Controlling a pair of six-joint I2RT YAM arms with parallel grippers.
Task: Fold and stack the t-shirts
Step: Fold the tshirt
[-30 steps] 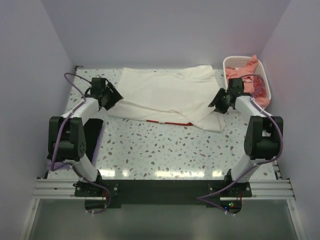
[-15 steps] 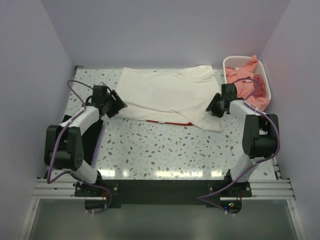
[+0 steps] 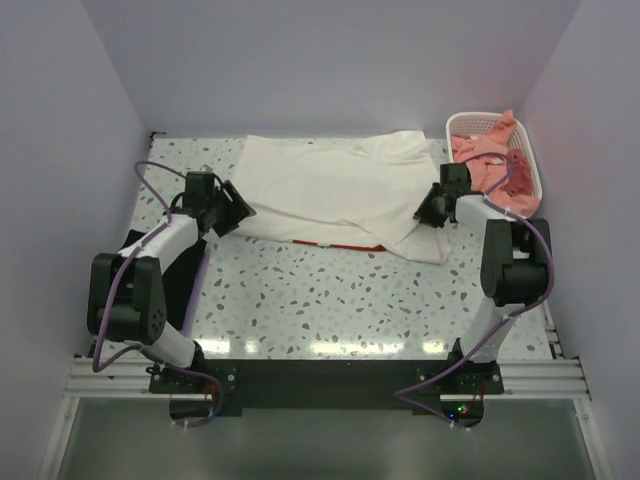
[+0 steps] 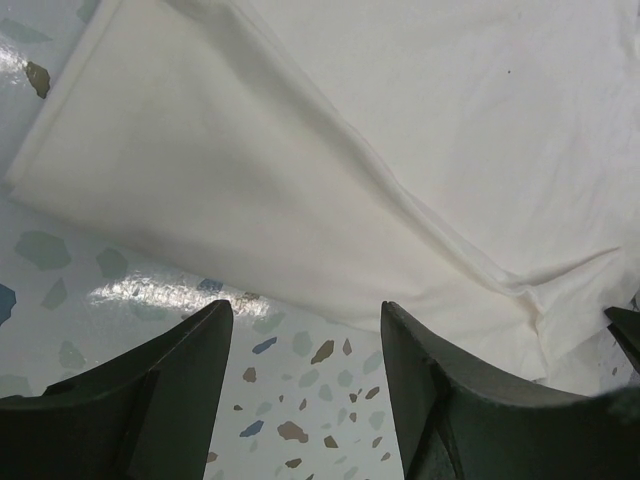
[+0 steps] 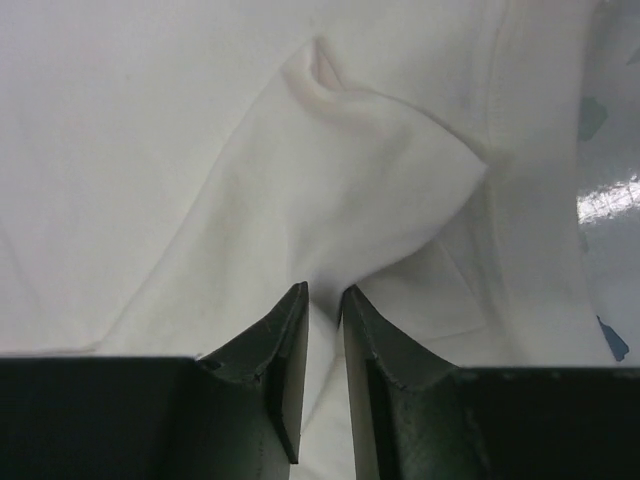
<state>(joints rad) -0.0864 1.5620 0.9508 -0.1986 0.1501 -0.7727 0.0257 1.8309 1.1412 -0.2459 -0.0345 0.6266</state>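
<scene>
Change: in the past second the left gripper (image 4: 305,312) has come toward the near side, to the left near edge of the cream-white t-shirt (image 3: 330,185). The right arm has drawn its elbow in toward the basket (image 3: 535,178), and the right gripper (image 5: 325,292) has barely shifted.
Left gripper: fingers spread wide with nothing between them. It sits over bare table (image 3: 330,300), just short of the shirt's folded edge.
Right gripper: fingers almost together, nipping a raised ridge of the cream cloth on the shirt's right side.
Cream-white t-shirt: spread across the far half of the table, doubled over in layers. A thin red strip (image 3: 345,245) of print shows along its near edge.
Salmon-pink t-shirt (image 3: 485,150): heaped in the basket and spilling over the rim.
Basket: white lattice, in the far right corner, just beside the shirt's right end.
In the way: the right forearm lies between the shirt and the basket. Purple cables (image 3: 150,178) loop beside each arm.
Unclear: a dark shape (image 3: 190,268) lies under the left arm; what it is cannot be told.
</scene>
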